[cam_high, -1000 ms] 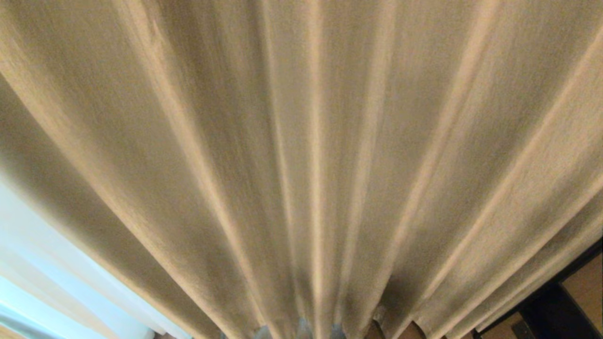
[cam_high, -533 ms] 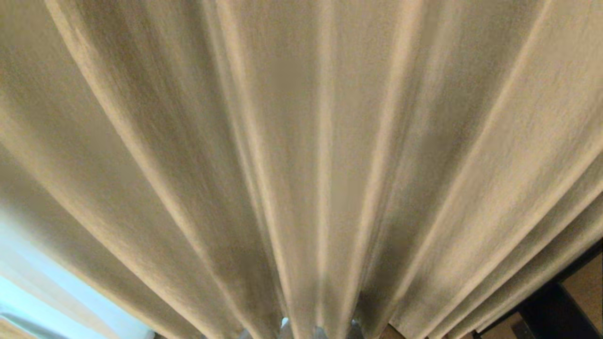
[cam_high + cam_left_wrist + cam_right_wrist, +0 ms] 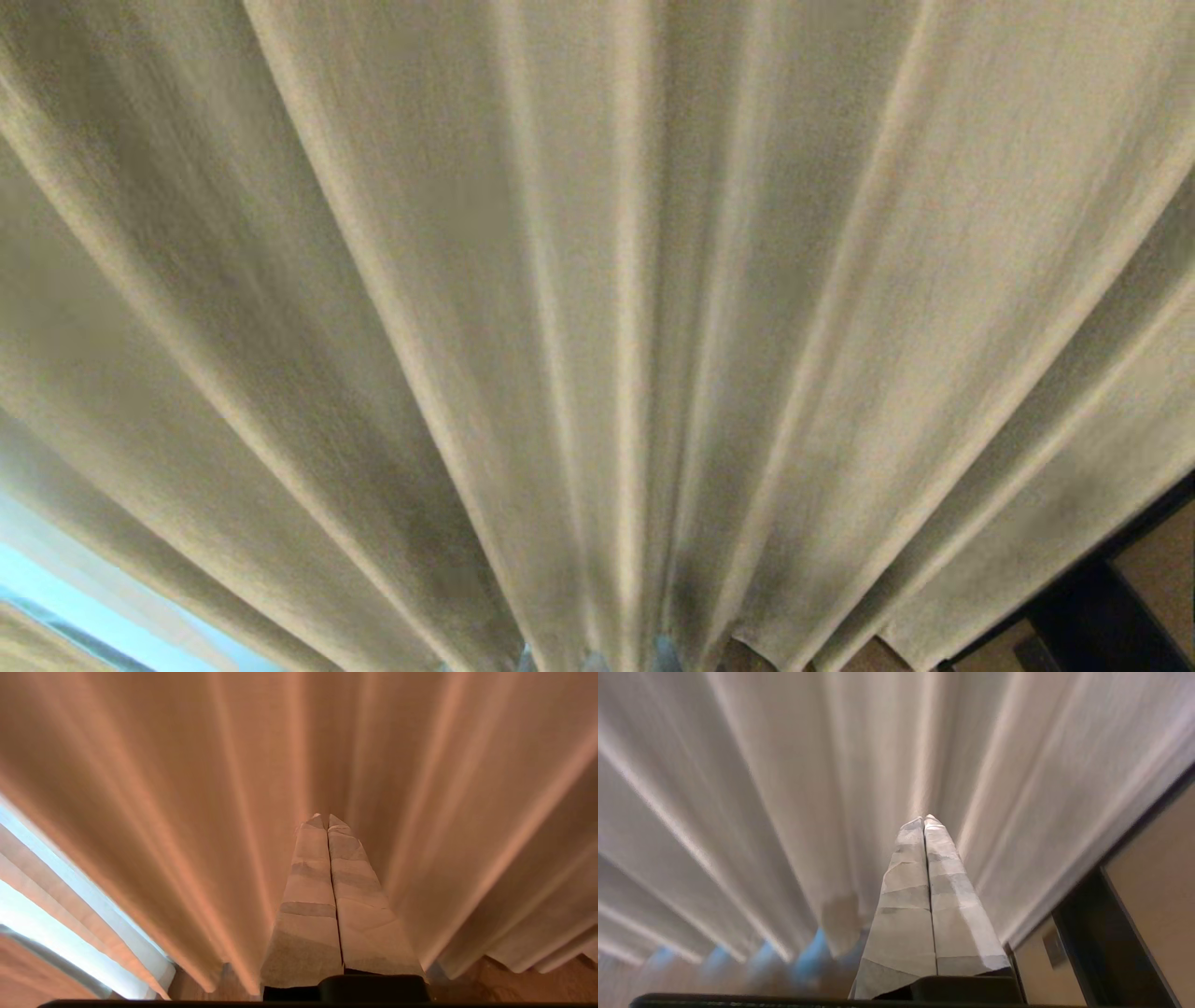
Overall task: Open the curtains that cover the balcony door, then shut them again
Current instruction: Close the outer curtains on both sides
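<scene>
**Drawn curtains fill the view, both grippers clenched on nothing**

The curtains (image 3: 597, 308) hang in heavy beige pleats across nearly the whole head view, their folds running down to a hem just above the floor (image 3: 537, 984). At the lower left corner a strip of pale blue daylight (image 3: 56, 607) shows past the curtain edge, with a thin sheer layer (image 3: 51, 882) beside it. At the lower right corner a dark frame (image 3: 1092, 607) stands against a tan wall (image 3: 1157, 905). The glass of the balcony door itself cannot be made out.

The left gripper (image 3: 325, 817) points at the pleats, its paper-wrapped fingers (image 3: 308, 896) pressed flat together and holding nothing. The right gripper (image 3: 924, 819) sits the same way, fingers (image 3: 952, 905) clenched tip to tip and empty, close to the curtain fabric near the dark frame. Whether either tip touches the cloth cannot be told.
</scene>
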### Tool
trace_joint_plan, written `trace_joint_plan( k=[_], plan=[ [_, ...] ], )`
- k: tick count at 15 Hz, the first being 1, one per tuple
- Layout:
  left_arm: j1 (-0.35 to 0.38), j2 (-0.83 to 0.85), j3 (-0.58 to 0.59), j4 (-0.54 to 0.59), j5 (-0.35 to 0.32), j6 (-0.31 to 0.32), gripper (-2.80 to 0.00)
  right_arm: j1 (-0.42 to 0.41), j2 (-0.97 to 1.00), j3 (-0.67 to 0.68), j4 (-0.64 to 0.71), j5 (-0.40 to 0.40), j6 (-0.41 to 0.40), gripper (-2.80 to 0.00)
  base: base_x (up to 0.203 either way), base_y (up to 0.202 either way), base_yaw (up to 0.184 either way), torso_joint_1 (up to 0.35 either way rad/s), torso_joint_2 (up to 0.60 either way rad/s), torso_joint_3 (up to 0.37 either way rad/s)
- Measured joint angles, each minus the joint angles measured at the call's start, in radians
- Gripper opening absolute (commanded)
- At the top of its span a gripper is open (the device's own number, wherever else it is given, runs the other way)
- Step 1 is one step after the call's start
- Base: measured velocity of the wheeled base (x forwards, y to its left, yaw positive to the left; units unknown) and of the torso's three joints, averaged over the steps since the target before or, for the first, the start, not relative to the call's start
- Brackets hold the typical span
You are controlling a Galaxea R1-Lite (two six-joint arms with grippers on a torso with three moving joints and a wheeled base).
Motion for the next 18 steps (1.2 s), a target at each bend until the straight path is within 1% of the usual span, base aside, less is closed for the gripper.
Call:
trace_joint_plan(
  k=[4,9,18],
  plan=[
    [0.0,0.0,0.0,0.0,0.0,0.0,-2.8,0.0,-0.038,0.0,0.0,-0.001,0.005,-2.8,0.0,0.0,0.0,0.0,0.0,0.0],
    [0.0,0.0,0.0,0.0,0.0,0.0,-2.8,0.0,-0.044,0.0,-0.001,-0.006,0.063,-2.8,0.0,0.0,0.0,0.0,0.0,0.0],
    [0.0,0.0,0.0,0.0,0.0,0.001,-2.8,0.0,-0.045,0.0,-0.001,-0.007,0.064,-2.8,0.0,0.0,0.0,0.0,0.0,0.0]
  ],
)
